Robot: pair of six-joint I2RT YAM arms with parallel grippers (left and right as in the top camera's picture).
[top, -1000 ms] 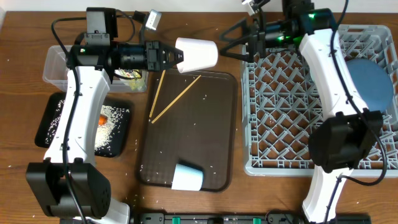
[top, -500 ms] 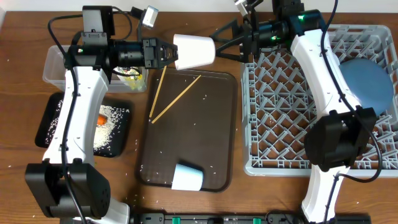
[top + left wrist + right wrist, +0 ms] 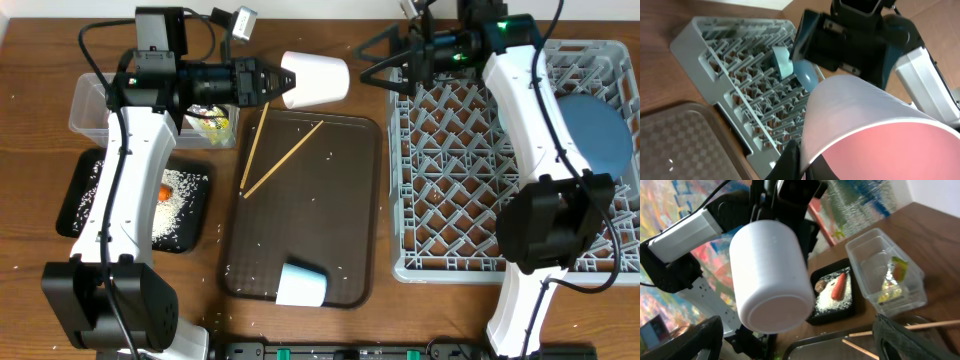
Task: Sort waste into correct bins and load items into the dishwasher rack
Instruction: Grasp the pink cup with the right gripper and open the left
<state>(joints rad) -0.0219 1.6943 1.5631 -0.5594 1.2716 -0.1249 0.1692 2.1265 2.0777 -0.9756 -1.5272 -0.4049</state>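
Left arm: you're reaching it up the left side of the desk (image 3: pixel 30 280), with the wrist bending across toward the rack and the forearm running level.
Left tool (image 3: pixel 275 82): you're clamping it tight on the rim of the small pink cup (image 3: pixel 318 80).
Small pink cup: it's hanging on its side in the air above the far edge of the serving tray (image 3: pixel 340 220), its base facing the other arm.
Right arm: you're stretching it over the dishwasher rack (image 3: pixel 450 268) to the far left corner, with the wrist turning toward the cup.
Right tool (image 3: pixel 368 62): you're holding its fingers spread wide near the cup's base, gripping nothing.
Rack: it's carrying the dark blue plate (image 3: pixel 595 130) on its right side.
Serving tray: the chopsticks (image 3: pixel 270 150) are lying on it, and the light blue cup (image 3: pixel 300 285) is sitting at its near edge.
Bins: the wrapper (image 3: pixel 210 122) is lying in the clear tub (image 3: pixel 90 105); the carrot (image 3: pixel 164 192) and rice (image 3: pixel 180 215) are sitting in the black tray (image 3: pixel 80 195).
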